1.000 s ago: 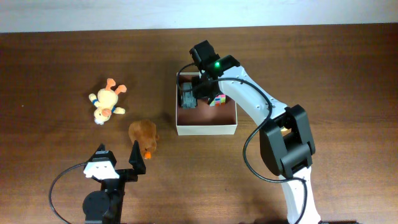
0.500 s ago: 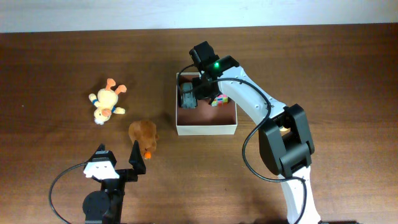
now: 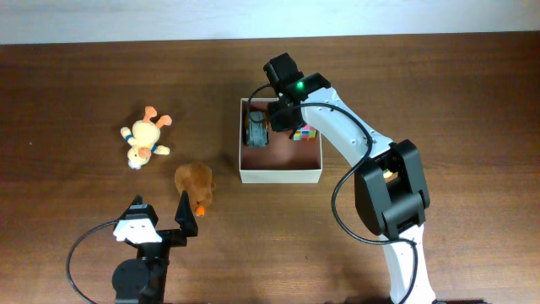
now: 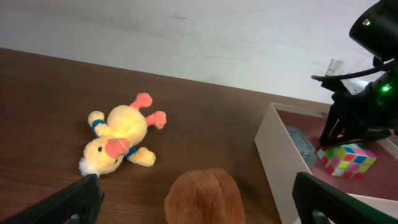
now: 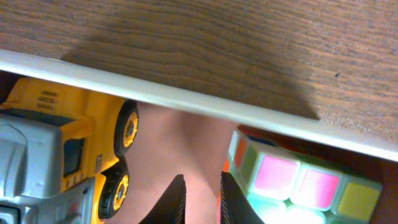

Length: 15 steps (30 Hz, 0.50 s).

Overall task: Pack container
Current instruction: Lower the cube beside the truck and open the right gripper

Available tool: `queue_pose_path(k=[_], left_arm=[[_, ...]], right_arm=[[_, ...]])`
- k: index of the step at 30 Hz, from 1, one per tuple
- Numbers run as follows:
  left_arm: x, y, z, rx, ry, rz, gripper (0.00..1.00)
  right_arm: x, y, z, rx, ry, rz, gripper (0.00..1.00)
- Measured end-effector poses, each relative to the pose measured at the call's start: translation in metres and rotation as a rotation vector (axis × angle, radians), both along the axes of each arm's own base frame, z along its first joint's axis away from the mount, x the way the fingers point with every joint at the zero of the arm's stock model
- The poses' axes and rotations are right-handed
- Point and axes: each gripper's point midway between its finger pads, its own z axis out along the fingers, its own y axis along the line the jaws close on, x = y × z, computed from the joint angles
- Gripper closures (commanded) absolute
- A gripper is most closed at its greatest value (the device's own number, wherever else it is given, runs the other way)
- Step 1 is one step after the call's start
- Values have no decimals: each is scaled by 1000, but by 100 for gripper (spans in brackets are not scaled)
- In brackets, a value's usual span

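Toward the counter's far edge, right of centre, sits the container (image 3: 280, 175), already holding a truck (image 3: 256, 132) and a cube (image 3: 303, 133). The right gripper (image 3: 277, 120) hangs between them, fingers nearly together, holding nothing. The duck (image 3: 144, 139) and brown toy (image 3: 194, 181) lie left, nearer the wide-open left gripper (image 4: 193, 202).

Square, shallow, open-topped container with white outer walls and dull pink-brown floor (image 3: 279, 176) sits flat and upright on the dark wooden table (image 3: 84, 76), right of table centre. A grey-and-yellow toy truck (image 3: 256, 132) lies in its left rear portion. A multicoloured puzzle cube (image 3: 304, 133) rests in its right rear portion, apart from the truck.
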Motion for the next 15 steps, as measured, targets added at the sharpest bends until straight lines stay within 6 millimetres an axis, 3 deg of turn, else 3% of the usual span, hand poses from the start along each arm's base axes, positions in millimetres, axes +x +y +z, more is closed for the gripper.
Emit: queue_pose_path(k=[10, 15], left_arm=[[0, 0, 0, 0, 0, 0, 1], [0, 0, 0, 0, 0, 0, 1]], right_arm=[[1, 2, 1, 3, -6, 19, 85], [-11, 7, 3, 11, 46, 56, 78]])
